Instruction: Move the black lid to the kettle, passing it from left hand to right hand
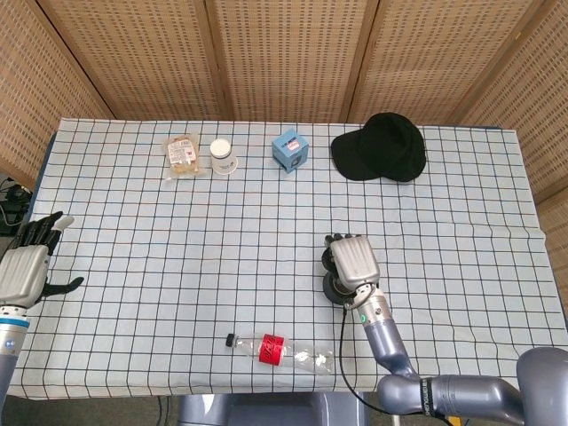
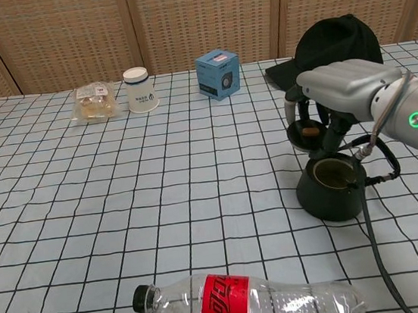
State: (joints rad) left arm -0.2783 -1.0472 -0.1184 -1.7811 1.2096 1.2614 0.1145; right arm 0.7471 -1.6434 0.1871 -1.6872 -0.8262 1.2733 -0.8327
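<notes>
A: Setting?
B: Staged test area, lab-like. Woven wicker screen panels close off the back and sides of the bench.
A: Other evidence?
B: Checked cloth over the bench. Unrelated household odds laid out apart: snack packet, paper cup, blue box, black cap, plastic bottle. Cables at the left edge.
</notes>
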